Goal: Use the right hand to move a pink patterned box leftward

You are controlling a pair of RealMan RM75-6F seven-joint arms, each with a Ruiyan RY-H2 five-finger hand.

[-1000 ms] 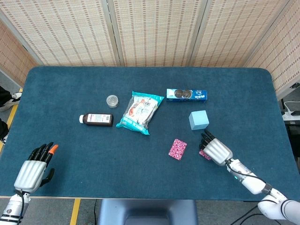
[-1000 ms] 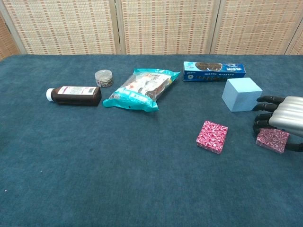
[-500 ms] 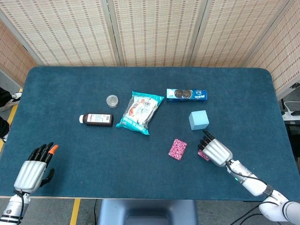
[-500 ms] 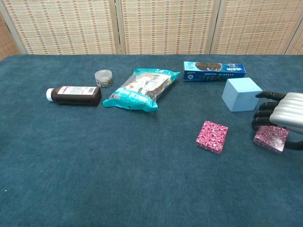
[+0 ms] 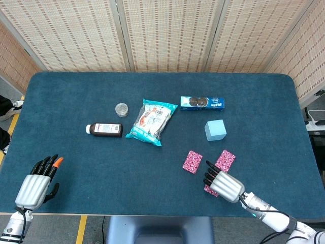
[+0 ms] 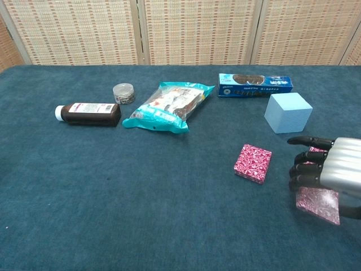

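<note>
My right hand [image 5: 224,185] [image 6: 330,169] is near the table's front right and grips a pink patterned box [image 5: 208,190] [image 6: 318,204], which shows under its palm and fingers. A second pink patterned box [image 5: 192,161] [image 6: 252,163] lies flat on the cloth, left of the hand and beyond it. A third pink box [image 5: 225,160] [image 6: 316,150] lies just beyond the fingertips, mostly hidden by them in the chest view. My left hand [image 5: 34,185] rests at the front left corner with fingers straight, holding nothing.
A light blue cube [image 5: 215,130] [image 6: 288,112] stands beyond the pink boxes, with a blue cookie box [image 5: 202,103] [image 6: 255,85] behind it. A teal snack bag [image 5: 151,121], a brown bottle [image 5: 104,129] and a small round jar [image 5: 121,109] lie mid-table to the left.
My right hand has moved toward the table's front and left with a pink box, uncovering another pink box where it was. The left hand has not moved.
</note>
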